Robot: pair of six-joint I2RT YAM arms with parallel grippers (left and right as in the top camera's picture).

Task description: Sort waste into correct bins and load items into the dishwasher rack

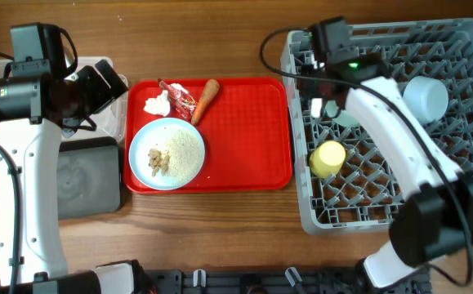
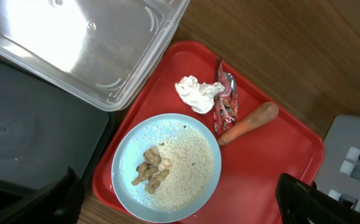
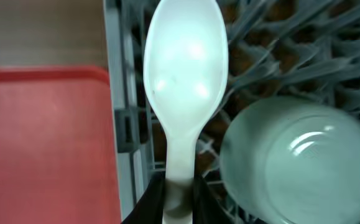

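The round light-blue plate (image 1: 167,153) lies on the flat red tray (image 1: 244,139) and carries rice (image 2: 186,165) and brownish scraps (image 2: 150,171). Behind it on the tray lie the white tissue (image 1: 158,104), the red wrapper (image 1: 179,98) and the carrot piece (image 1: 206,100). My left gripper (image 2: 180,208) is open and empty, high up near the clear tub. My right gripper (image 3: 180,193) is shut on the white spoon (image 3: 186,68), over the left edge of the grey rack (image 1: 465,49). The rack holds the pale green bowl (image 3: 291,162), the light-blue bowl (image 1: 426,96) and the yellow-green cup (image 1: 328,158).
The clear tub (image 2: 74,50) stands at the far left, with the black tray (image 1: 89,175) in front of it; both show nothing inside. The red tray's right rim is close to the rack's left wall (image 3: 124,124).
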